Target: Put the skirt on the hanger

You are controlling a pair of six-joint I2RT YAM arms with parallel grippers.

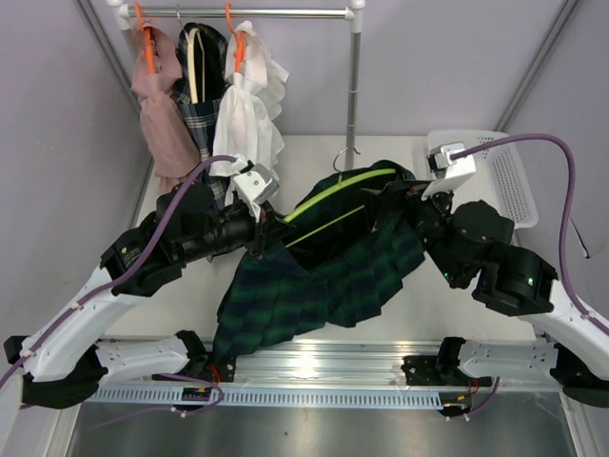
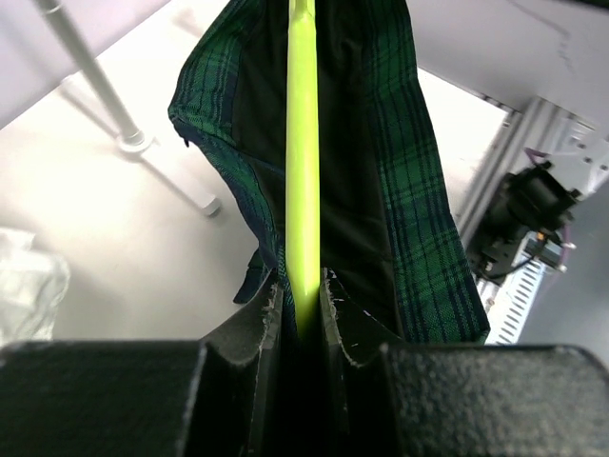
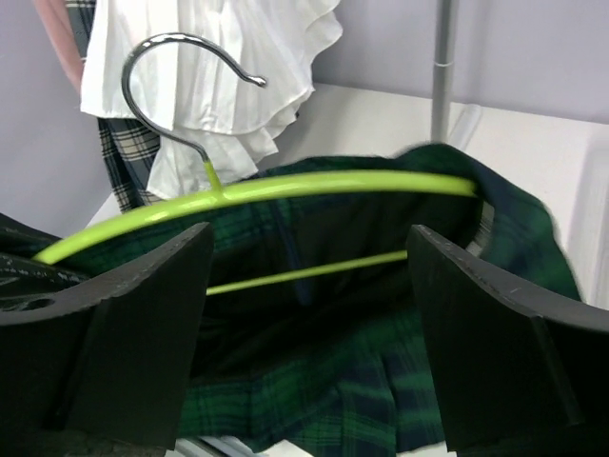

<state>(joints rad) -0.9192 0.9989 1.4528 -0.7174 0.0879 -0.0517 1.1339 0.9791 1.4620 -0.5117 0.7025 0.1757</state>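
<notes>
A dark green plaid skirt (image 1: 324,271) hangs draped over a lime-green hanger (image 1: 338,189) held above the table. Its far end covers the hanger's right end, and the metal hook (image 3: 162,67) points up toward the rail. My left gripper (image 1: 259,221) is shut on the hanger's left end, the green bar (image 2: 303,190) pinched between its fingers with skirt cloth (image 2: 419,209) on both sides. My right gripper (image 1: 404,195) is open and empty at the skirt's right end. Its fingers (image 3: 143,333) stand wide apart, with the hanger bars (image 3: 314,271) and skirt (image 3: 362,390) beyond them.
A clothes rail (image 1: 247,12) at the back holds a pink garment and a white blouse (image 1: 249,109) on orange hangers and a plaid garment on a beige one. Its upright pole (image 1: 354,86) stands behind the skirt. A white tray (image 1: 509,176) lies at the back right.
</notes>
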